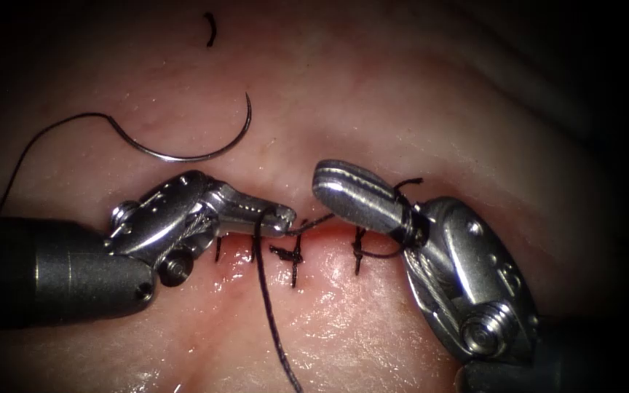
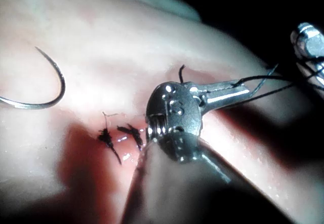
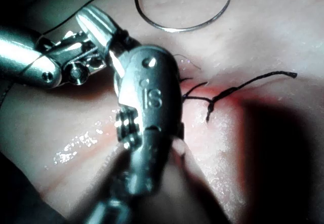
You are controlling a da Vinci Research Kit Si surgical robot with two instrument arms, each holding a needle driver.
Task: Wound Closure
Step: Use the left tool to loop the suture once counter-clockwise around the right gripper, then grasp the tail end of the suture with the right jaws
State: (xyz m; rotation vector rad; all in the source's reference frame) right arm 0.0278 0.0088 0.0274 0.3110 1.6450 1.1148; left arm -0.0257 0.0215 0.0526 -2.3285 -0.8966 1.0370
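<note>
Curved needle (image 1: 205, 149) lying free on tissue (image 1: 373, 94) above cut (image 1: 314, 236), seemingly not embedded; thread (image 1: 271, 306) trailing.

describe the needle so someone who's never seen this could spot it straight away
Start at the cut across the tissue, where the left tool holds thread beside the right tool. Look above the left tool: the needle lies free on the tissue, held by neither. It is the one bright steel arc, unlike the dark knotted stitches.
</note>
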